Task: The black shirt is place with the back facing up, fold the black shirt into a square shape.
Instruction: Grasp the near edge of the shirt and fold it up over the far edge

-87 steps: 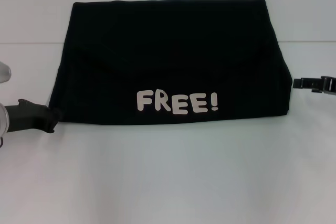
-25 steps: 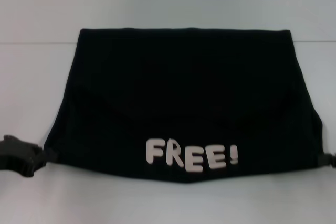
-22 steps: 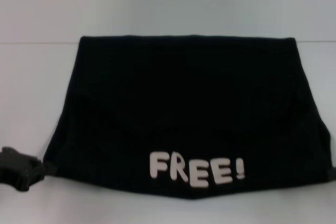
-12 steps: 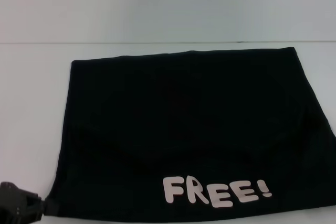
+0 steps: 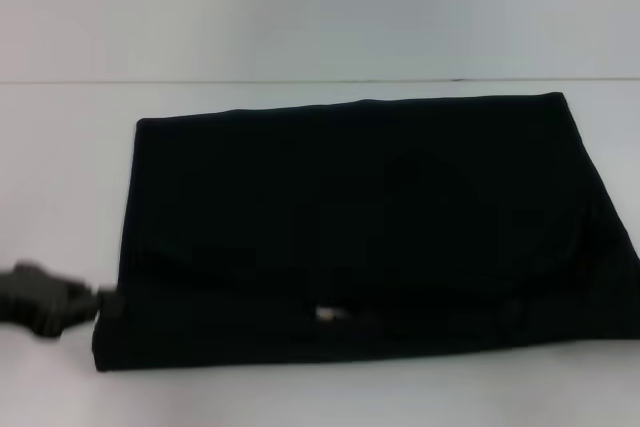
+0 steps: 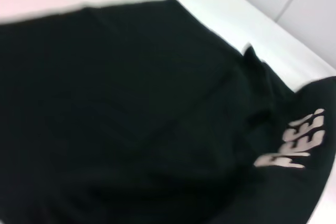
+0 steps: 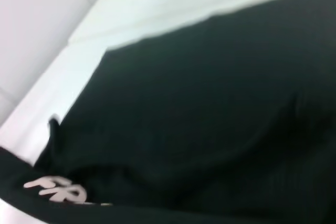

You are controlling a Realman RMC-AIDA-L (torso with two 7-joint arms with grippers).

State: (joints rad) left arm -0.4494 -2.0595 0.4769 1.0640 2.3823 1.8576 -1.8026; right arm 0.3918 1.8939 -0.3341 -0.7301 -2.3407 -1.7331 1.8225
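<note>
Black shirt (image 5: pixel 350 227) lettered-side up on the white table (image 5: pixel 300 397), lettered near hem lifted and being folded toward the far edge for a squarer outline, left gripper (image 5: pixel 45 299) at its near-left corner, finger state impossible to tell, right gripper unseen.

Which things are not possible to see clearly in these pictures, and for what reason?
- The white lettering on the black shirt: head view shows only a sliver under a cloth fold; both wrist views cut it short.
- Left gripper: blurred at the shirt's near left corner in the head view; its grip cannot be judged.
- Right gripper: in no view.
- Shirt's right edge: cut off by the head view's border.
</note>
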